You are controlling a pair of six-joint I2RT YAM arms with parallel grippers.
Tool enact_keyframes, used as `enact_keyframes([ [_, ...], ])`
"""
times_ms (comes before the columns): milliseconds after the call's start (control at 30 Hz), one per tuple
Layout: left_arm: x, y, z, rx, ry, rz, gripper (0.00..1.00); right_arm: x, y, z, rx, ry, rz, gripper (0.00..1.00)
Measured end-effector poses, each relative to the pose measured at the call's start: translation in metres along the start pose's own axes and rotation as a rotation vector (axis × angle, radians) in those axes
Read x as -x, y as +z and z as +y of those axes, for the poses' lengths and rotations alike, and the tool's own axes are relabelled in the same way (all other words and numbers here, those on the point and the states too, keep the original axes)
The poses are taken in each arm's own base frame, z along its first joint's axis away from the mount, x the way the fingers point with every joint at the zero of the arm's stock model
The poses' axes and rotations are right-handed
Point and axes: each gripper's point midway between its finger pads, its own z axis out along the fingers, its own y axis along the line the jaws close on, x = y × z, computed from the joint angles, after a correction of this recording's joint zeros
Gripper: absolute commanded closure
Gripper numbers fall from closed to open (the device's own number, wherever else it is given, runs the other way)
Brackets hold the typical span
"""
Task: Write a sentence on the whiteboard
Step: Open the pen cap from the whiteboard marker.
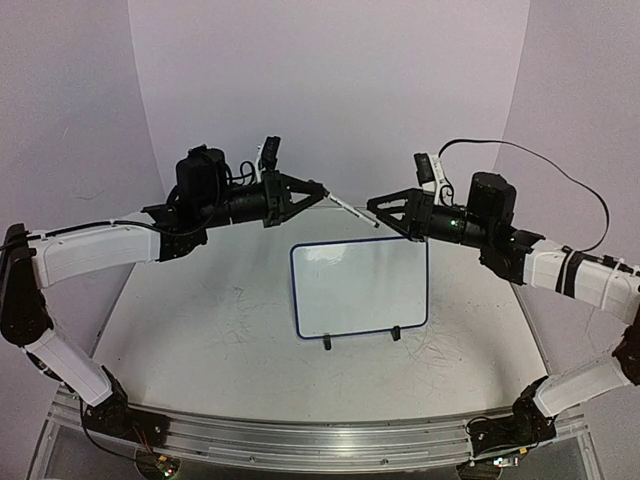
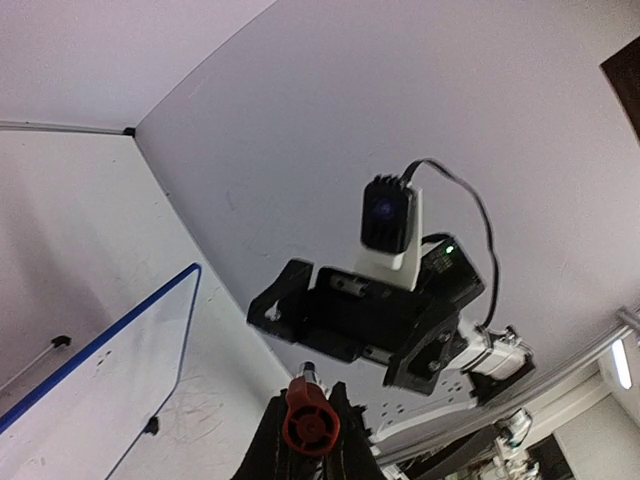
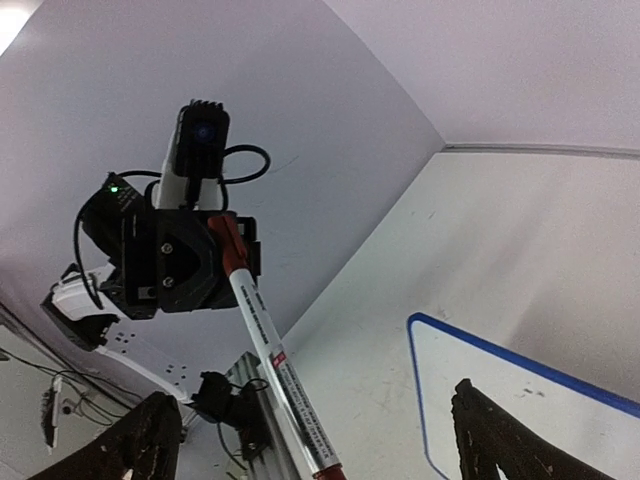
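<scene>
**A:** Nearest the arm bases, what's on the surface (image 1: 200,330)?

**B:** The whiteboard (image 1: 360,288), roughly centred and a little right, propped on two small black feet (image 1: 326,343). I can make out no sentence on it, only faint smudges.

**A:** How will it handle?

**B:** My guess is light and stiff, with a slick face. On feet that small it could slide or tip under the push of writing. If it needs steadying, the blue frame at a side edge is the place to hold it, not the face.

**A:** And beyond it?

**B:** Both arms hang above the far edge. The left gripper (image 1: 318,190) is pressed together on the red end of a marker (image 3: 262,325), whose barrel runs across toward the right gripper (image 3: 315,400). That one is spread wide, its fingers on either side of the barrel and not touching it.

**A:** And the marker?

**B:** Light, rigid and probably slippery. A hold nearer the tip should write steadier. I can't tell whether it is capped.
</scene>
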Motion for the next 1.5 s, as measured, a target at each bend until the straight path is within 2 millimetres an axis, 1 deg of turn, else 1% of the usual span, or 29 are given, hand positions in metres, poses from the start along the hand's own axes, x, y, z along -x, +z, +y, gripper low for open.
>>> enact_keyframes([
  [67, 0.0, -0.003, -0.001, -0.032, -0.036, -0.031, 1.0, -0.004, 0.002, 0.008, 0.062, 0.028, 0.007, 0.1],
  [133, -0.006, -0.007, 0.006, -0.034, -0.076, -0.046, 1.0, -0.005, 0.001, 0.016, 0.123, 0.051, -0.003, 0.11],
  [200, -0.012, -0.011, 0.016, -0.025, -0.114, -0.06, 1.0, -0.008, 0.002, 0.023, 0.176, 0.077, -0.011, 0.15],
  [300, -0.017, -0.015, 0.023, -0.023, -0.15, -0.075, 1.0, -0.011, 0.011, 0.03, 0.233, 0.105, -0.015, 0.19],
  [433, -0.009, -0.016, 0.009, -0.082, -0.144, -0.1, 1.0, -0.02, 0.026, 0.036, 0.278, 0.152, -0.014, 0.24],
  [533, -0.006, -0.018, 0.0, -0.12, -0.149, -0.108, 1.0, -0.021, 0.032, 0.037, 0.283, 0.173, -0.032, 0.25],
  [700, -0.004, -0.02, -0.007, -0.159, -0.17, -0.098, 1.0, -0.012, 0.033, 0.036, 0.27, 0.166, -0.078, 0.48],
  [733, -0.004, -0.02, -0.008, -0.167, -0.178, -0.092, 1.0, -0.01, 0.034, 0.036, 0.27, 0.167, -0.086, 0.57],
  [767, -0.004, -0.02, -0.008, -0.174, -0.184, -0.09, 1.0, -0.008, 0.034, 0.036, 0.269, 0.162, -0.093, 0.62],
  [800, -0.004, -0.02, -0.009, -0.18, -0.191, -0.089, 1.0, -0.006, 0.034, 0.036, 0.266, 0.162, -0.102, 0.64],
  [1000, -0.004, -0.02, -0.01, -0.211, -0.21, -0.097, 1.0, -0.003, 0.034, 0.035, 0.262, 0.167, -0.123, 0.64],
  [1167, -0.017, -0.019, 0.004, -0.229, -0.261, -0.095, 1.0, -0.009, 0.037, 0.031, 0.264, 0.181, -0.098, 0.63],
  [1333, -0.029, -0.01, 0.017, -0.224, -0.308, -0.07, 1.0, -0.016, 0.042, 0.029, 0.276, 0.2, -0.061, 0.63],
  [1500, -0.029, -0.007, 0.023, -0.221, -0.315, -0.085, 1.0, -0.023, 0.046, 0.024, 0.276, 0.218, -0.031, 0.64],
])
